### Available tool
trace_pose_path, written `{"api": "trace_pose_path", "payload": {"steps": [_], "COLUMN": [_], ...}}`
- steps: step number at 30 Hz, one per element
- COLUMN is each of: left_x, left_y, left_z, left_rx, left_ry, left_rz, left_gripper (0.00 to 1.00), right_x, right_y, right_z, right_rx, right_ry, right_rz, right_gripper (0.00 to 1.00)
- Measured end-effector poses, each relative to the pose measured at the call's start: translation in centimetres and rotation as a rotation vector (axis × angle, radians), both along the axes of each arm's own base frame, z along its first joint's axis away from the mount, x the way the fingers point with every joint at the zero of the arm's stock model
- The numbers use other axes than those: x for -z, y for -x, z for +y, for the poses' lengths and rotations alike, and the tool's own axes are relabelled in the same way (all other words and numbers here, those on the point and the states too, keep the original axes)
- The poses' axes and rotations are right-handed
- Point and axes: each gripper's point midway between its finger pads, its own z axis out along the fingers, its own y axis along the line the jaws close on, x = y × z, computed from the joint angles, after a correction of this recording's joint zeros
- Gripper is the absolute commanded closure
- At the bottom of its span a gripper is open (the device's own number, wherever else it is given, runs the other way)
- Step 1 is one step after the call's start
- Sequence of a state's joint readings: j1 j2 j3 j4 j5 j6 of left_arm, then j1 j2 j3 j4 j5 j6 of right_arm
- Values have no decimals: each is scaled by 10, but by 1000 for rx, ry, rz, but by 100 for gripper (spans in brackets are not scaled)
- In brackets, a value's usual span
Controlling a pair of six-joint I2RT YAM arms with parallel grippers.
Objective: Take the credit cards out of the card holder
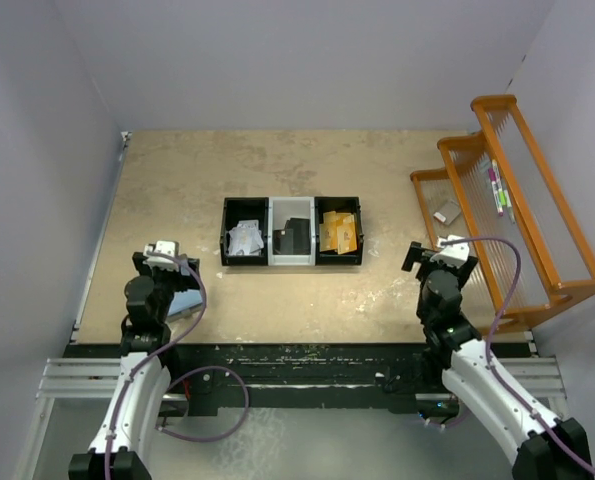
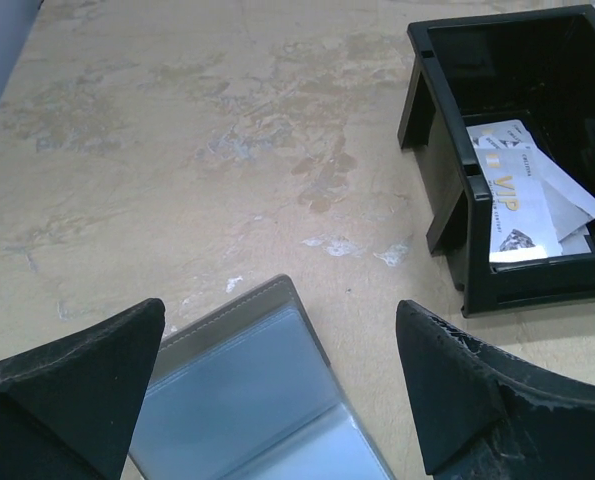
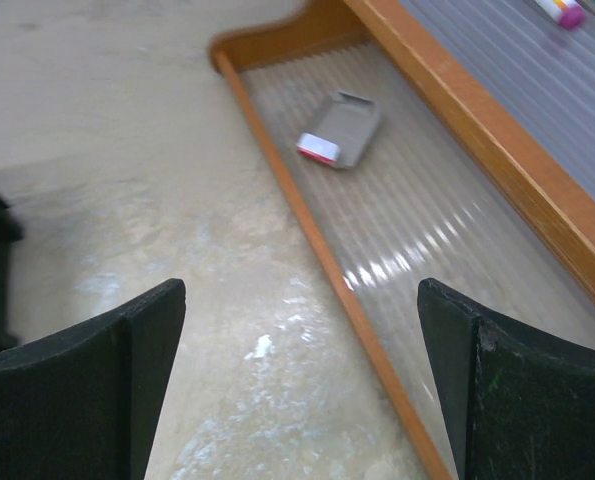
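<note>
Left wrist, glossy flat card holder (image 2: 247, 395)

Robot lab test cell: plain pale walls (image 1: 277, 60) box in a scuffed table (image 1: 277, 160); alu rails (image 1: 62, 378), left arm (image 1: 137, 385) & right arm (image 1: 482, 375) bolted at near edge.

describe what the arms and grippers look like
The left arm and right arm have white shells on the lower links and black joints above, each trailed by a looping purple cable. The left gripper and right gripper have broad black wedge-shaped fingers, the left ones scuffed pale at the edges.
</note>
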State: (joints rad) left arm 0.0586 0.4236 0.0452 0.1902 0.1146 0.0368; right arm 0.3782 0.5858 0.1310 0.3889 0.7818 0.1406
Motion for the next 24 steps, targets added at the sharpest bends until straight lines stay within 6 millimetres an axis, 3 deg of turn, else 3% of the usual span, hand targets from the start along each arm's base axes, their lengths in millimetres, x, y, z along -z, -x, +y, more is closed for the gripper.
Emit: {"api": "trace_pose_path", "payload": {"steps": [7, 14, 24], "left_x": [10, 9, 9], "left_y": [0, 0, 0], "left_z": [1, 1, 1], "left_rx": [-7, -7, -7], "left_ry": [1, 1, 1], "left_rz": [39, 37, 37], "left_gripper": [1, 1, 1], "right_x": [-23, -10, -14], "right_y": [0, 6, 7], "right_z": [23, 19, 18], "right_rx": [-179, -182, -182], "right_ry": [-1, -1, -7], "right_rz": [-121, -129, -151], "right_gripper": [0, 0, 0]}}
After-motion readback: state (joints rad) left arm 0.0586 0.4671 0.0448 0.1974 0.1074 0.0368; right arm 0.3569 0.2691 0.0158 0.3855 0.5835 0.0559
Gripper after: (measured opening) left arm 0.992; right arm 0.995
